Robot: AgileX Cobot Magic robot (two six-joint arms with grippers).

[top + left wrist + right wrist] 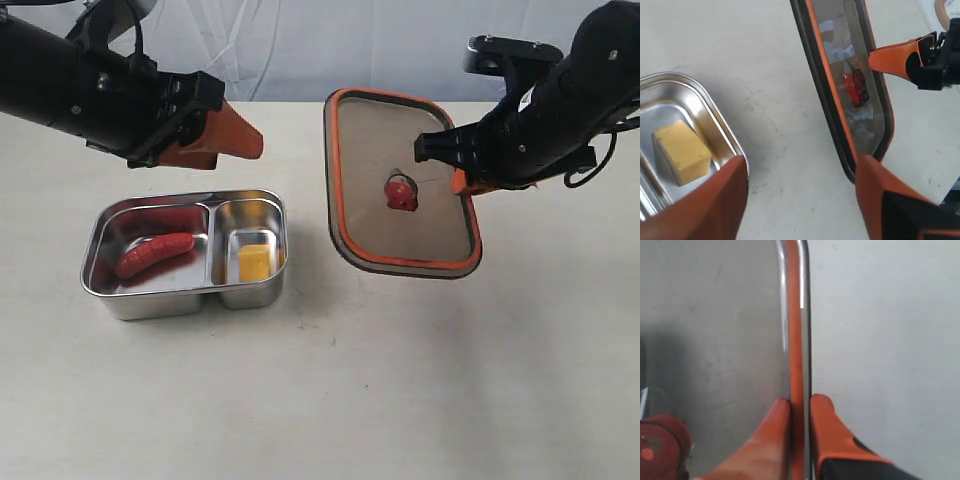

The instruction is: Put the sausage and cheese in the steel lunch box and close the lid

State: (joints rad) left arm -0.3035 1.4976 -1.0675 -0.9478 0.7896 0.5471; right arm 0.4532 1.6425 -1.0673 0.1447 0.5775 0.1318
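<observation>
my right gripper (800,405) is clamped on the lid (392,150), which hangs tilted in the air beside the steel lunch box (185,301). sausage (155,255) and cheese (254,263) lie inside. my left gripper (802,162) hangs with jaws apart. i should level the lid, centre it, then lower squarely.

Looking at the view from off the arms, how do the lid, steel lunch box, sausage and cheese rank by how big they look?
1 and 2. lid and steel lunch box: they look about alike. The lid is held off the table, perhaps nearer the camera, so I won't rank them.
3. sausage
4. cheese
</observation>
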